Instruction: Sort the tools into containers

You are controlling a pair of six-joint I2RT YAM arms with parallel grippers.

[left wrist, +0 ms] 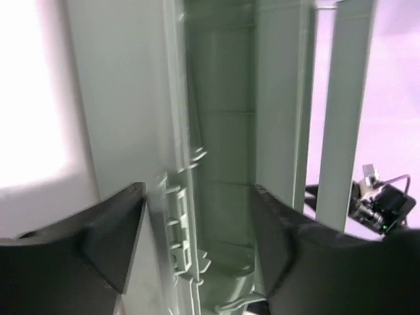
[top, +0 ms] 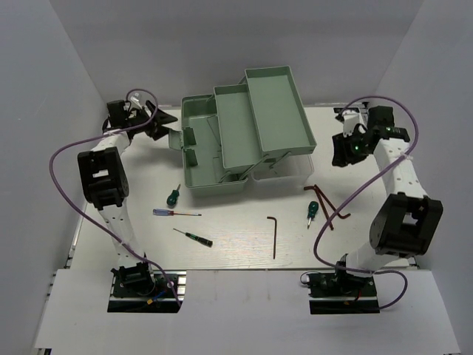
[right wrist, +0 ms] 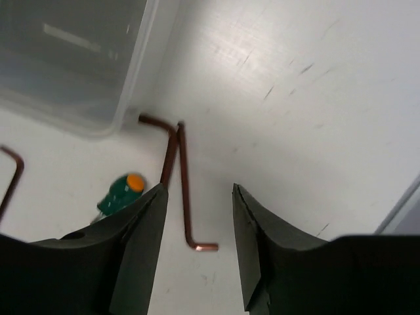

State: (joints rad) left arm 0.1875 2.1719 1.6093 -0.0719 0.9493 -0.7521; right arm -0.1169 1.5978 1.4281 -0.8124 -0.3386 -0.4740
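Observation:
The pale green toolbox (top: 244, 129) stands open at the back middle, its tiers folded out. My left gripper (top: 162, 124) is open at its left end; in the left wrist view the jaws (left wrist: 198, 190) stand either side of the box's wall and latch (left wrist: 180, 223) without holding it. My right gripper (top: 342, 153) is open and empty, right of the box. In the right wrist view (right wrist: 199, 190) two reddish-brown hex keys (right wrist: 182, 177) and a green screwdriver (right wrist: 121, 191) lie below it.
On the table lie a green screwdriver (top: 174, 196), a blue-purple one (top: 176, 213), a dark one (top: 194, 237), a dark hex key (top: 273, 237), another green screwdriver (top: 312, 212) and reddish hex keys (top: 327, 203). The translucent bin (right wrist: 72, 59) is close by.

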